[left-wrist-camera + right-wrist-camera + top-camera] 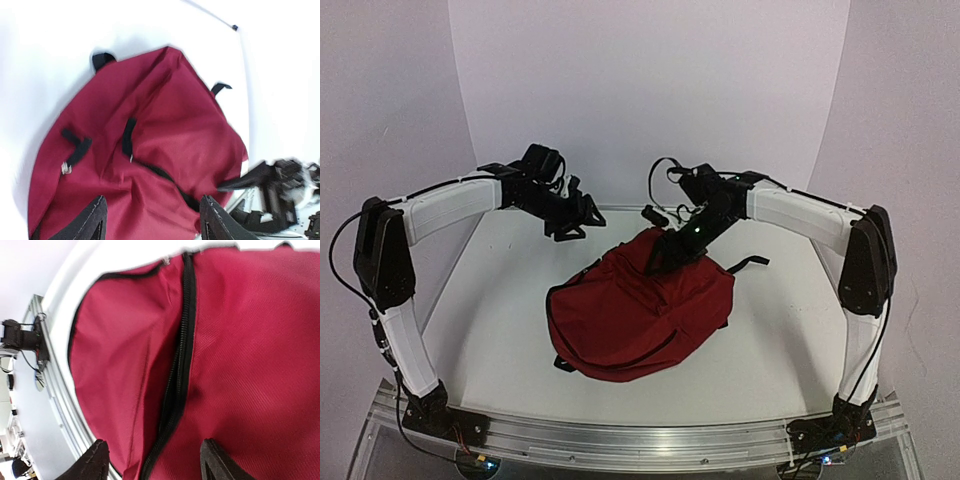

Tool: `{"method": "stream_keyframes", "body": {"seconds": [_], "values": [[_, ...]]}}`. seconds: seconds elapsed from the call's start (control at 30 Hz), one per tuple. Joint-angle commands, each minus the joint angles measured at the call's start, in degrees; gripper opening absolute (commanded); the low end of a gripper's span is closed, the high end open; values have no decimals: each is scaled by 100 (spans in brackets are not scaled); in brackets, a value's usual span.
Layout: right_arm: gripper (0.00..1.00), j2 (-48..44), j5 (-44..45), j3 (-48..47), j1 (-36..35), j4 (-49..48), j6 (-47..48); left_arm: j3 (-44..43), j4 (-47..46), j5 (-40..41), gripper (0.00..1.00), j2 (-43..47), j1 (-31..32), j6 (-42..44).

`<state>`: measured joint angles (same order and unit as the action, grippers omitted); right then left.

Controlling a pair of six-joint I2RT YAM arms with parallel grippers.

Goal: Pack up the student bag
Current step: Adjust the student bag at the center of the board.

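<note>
Now both arms bend inward over the tabletop [500,330]: right gripper [155,441] spread wide, the single student bag [640,310] directly beneath; left gripper [153,198] wide too, bag below it.

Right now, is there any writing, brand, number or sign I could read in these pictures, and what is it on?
None can be read.
The backpack shows plain red fabric, no label in any view.
The left arm and right arm carry no legible marking.
</note>
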<state>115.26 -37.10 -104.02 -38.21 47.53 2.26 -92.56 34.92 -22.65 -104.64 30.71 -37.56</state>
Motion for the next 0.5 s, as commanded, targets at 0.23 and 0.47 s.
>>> {"method": "stream_keyframes", "body": {"seconds": [0.23,0.47], "values": [[75,890,434,-2021,686,406,533,-607,354,-344,63,-747,-18,-104],[94,2146,324,-3691,1155,378,285,2018,278,322,74,1395,495,-1242]]}}
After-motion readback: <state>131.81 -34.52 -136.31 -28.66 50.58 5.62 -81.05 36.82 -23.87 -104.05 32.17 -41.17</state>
